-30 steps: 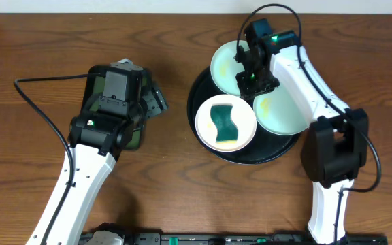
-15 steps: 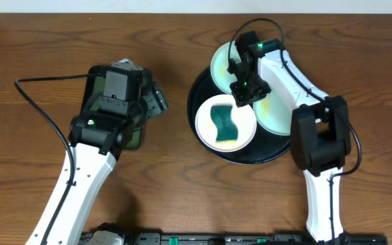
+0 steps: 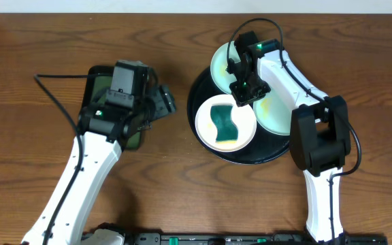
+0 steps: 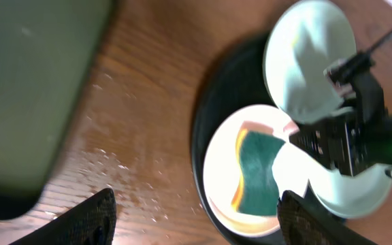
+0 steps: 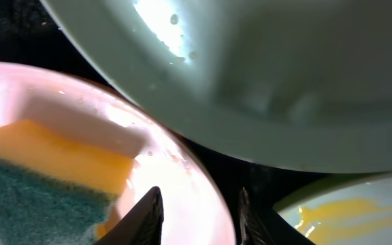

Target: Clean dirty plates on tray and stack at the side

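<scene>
Tray (image 3: 250,157): three plates (image 3: 222,64); near-left one holds sponge (image 3: 224,121). Right gripper (image 5: 199,204): jaws astride its rim, grip unclear. Left gripper (image 4: 196,212): jaws wide apart, empty.

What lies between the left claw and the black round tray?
Only bare wooden table; the overhead view shows nothing else between left claw and tray.

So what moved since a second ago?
The right gripper shifted toward the front plate and its jaws narrowed; they now sit either side of that plate's rim, not clamped. The left gripper, open, slid a little toward the tray. The front plate, its sponge, the other plates and the tray stayed put. Nothing was picked up or let go.
</scene>
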Action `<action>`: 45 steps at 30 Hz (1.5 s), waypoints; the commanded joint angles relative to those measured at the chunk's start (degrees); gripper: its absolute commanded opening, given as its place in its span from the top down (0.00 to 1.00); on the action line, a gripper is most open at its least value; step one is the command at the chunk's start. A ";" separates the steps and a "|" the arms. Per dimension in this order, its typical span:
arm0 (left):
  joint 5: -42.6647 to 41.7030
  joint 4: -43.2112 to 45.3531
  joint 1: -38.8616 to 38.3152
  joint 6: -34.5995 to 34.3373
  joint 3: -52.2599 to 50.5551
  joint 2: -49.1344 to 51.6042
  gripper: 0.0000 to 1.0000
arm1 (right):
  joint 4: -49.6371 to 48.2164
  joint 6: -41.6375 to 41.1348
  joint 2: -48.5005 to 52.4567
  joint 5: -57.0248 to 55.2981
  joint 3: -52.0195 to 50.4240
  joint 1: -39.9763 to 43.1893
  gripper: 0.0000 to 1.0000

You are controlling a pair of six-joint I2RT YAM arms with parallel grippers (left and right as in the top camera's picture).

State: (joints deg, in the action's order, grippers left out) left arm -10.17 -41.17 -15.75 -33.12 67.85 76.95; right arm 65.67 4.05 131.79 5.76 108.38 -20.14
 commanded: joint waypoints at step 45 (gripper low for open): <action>-11.30 12.02 -13.99 5.44 -0.24 18.53 0.45 | -0.59 0.72 0.59 -1.25 -2.40 -0.09 0.93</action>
State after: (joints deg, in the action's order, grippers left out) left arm -21.10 -30.85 -28.84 -28.23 67.83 93.34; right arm 64.99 4.62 131.79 2.98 106.39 -20.10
